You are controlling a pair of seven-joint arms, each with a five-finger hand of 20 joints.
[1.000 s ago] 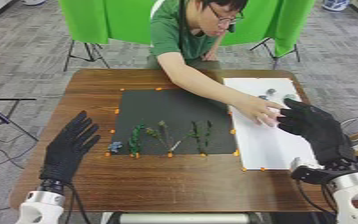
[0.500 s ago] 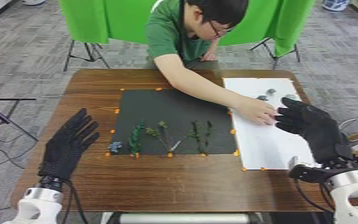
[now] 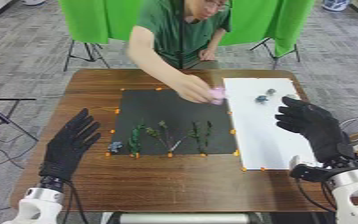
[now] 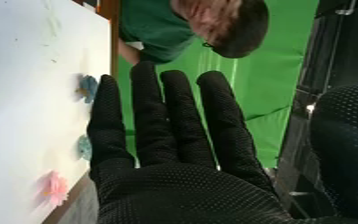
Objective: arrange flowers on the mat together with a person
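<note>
Brown table wood (image 3: 171, 192) spreads between my left hand (image 3: 67, 145) and right hand (image 3: 316, 125), both open and empty. Just beyond the right one, slightly left, a blue flower (image 3: 262, 99) sits on the white sheet (image 3: 269, 142), within its easier reach. Farther left, the person's hand (image 3: 191, 89), holding a pink bloom (image 3: 217, 95) near the dark mat (image 3: 149, 107), may block my crossing.

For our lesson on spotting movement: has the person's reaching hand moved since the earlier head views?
Yes. Against the white board, the person's hand has moved to the left, from over that board to over the dark mat.
</note>
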